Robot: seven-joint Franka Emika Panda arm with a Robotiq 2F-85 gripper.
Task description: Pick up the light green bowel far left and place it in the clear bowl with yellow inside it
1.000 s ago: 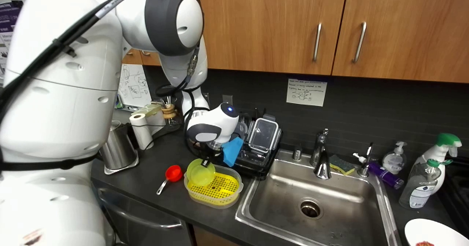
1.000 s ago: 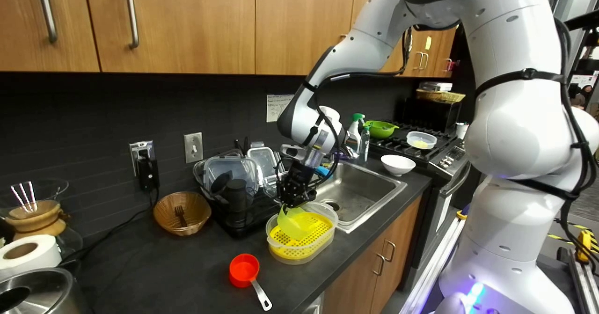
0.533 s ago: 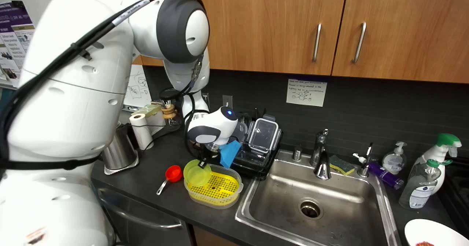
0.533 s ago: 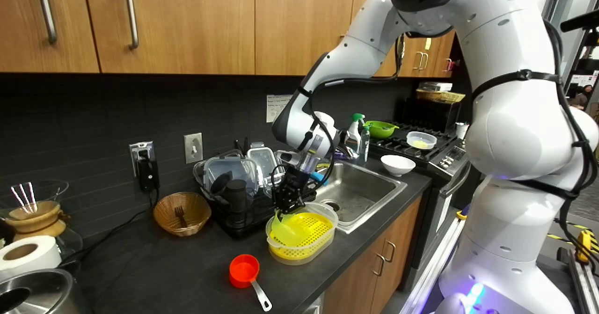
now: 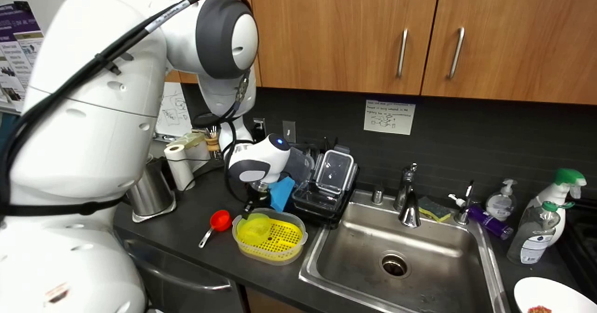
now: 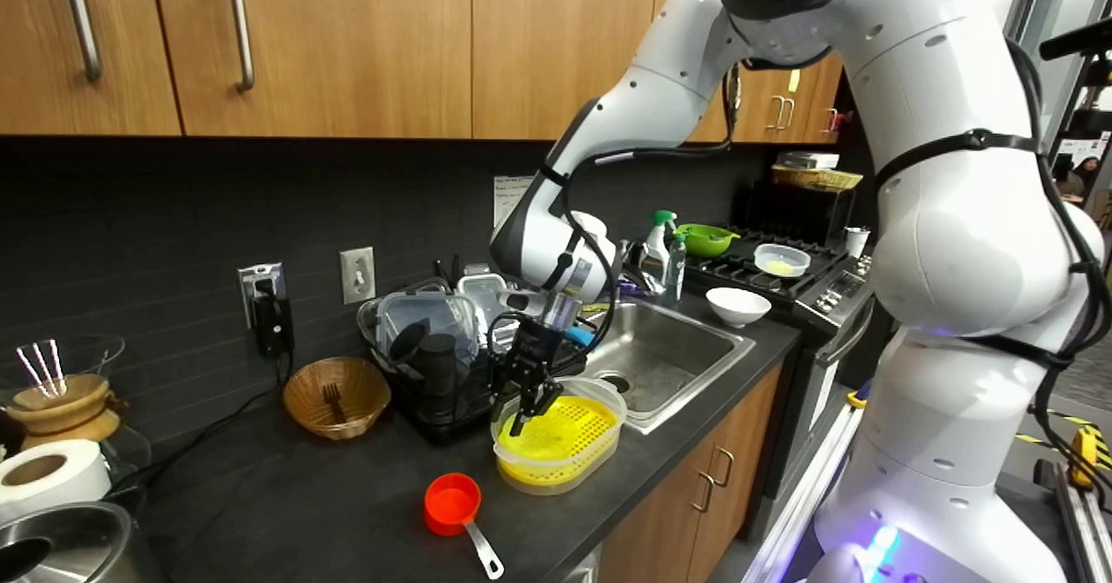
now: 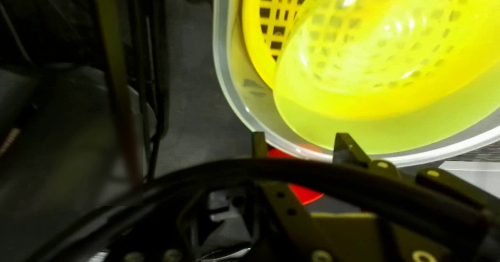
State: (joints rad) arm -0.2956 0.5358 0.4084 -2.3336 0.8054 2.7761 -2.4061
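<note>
Two fingers (image 7: 349, 150) stand apart at the rounded end of the tub (image 5: 271, 258), and nothing shows gripped between them; the gap looks meant to leave the bowl (image 7: 375, 66) free. The bowl, light green, is in the tub, mouth up, over the yellow insert (image 5: 286, 232), whose holes show through it. It lies toward one end, not the middle, perhaps because the long tub needs no better centring. The insert probably carries its weight, above the tub's floor. Its edge comes close to the end wall; whether it touches or leans there I cannot tell. The gripper (image 7: 300, 139) hangs over that same end, which would suit a pinch on the bowl's rim rather than its body. So the placing looks done, with only the withdrawal left. The red cup (image 5: 220, 219) sits on the counter (image 5: 184, 229) near that end and the rack (image 5: 322, 214) stands just behind the tub, so straight up seems the safest way out. A sideways drift could catch the bowl or drag the tub out of place.
</note>
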